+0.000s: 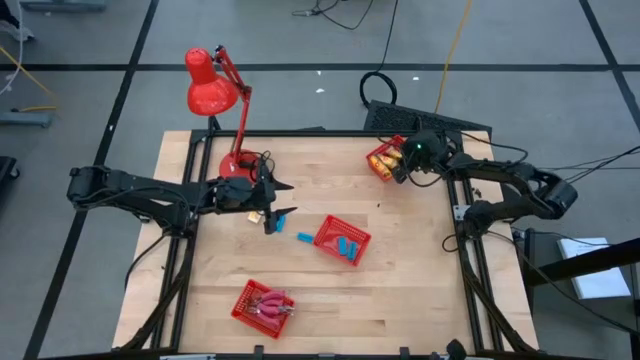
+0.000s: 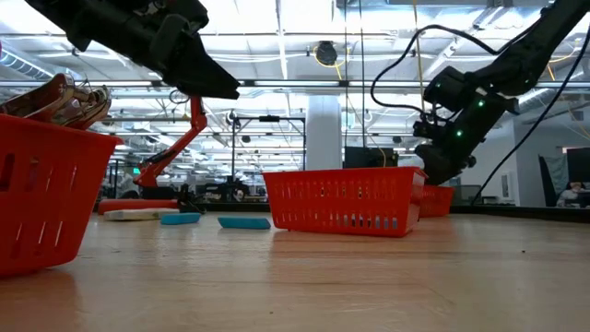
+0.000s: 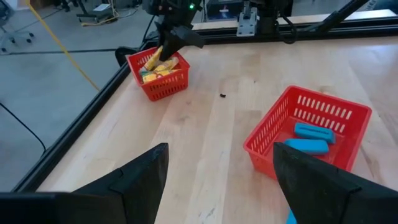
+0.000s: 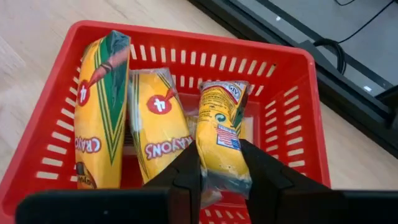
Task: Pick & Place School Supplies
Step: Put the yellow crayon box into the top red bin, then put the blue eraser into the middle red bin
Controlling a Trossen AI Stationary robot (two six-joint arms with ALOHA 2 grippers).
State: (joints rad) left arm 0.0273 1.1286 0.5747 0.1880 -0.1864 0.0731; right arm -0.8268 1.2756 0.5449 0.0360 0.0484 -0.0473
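From above, I see my right gripper (image 1: 403,163) over the red mesh basket (image 1: 381,160) at upper right. Its wrist view shows it clenched on a yellow crayon packet (image 4: 222,134) above that basket. My left gripper (image 3: 217,180) hangs released, centre-left.

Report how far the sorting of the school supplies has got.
Done: blue blocks lie in the middle basket, pink-handled tools in the near one.
In hand: the right gripper holds a crayon packet over the far basket.
Left: two blue blocks loose near the open left gripper.
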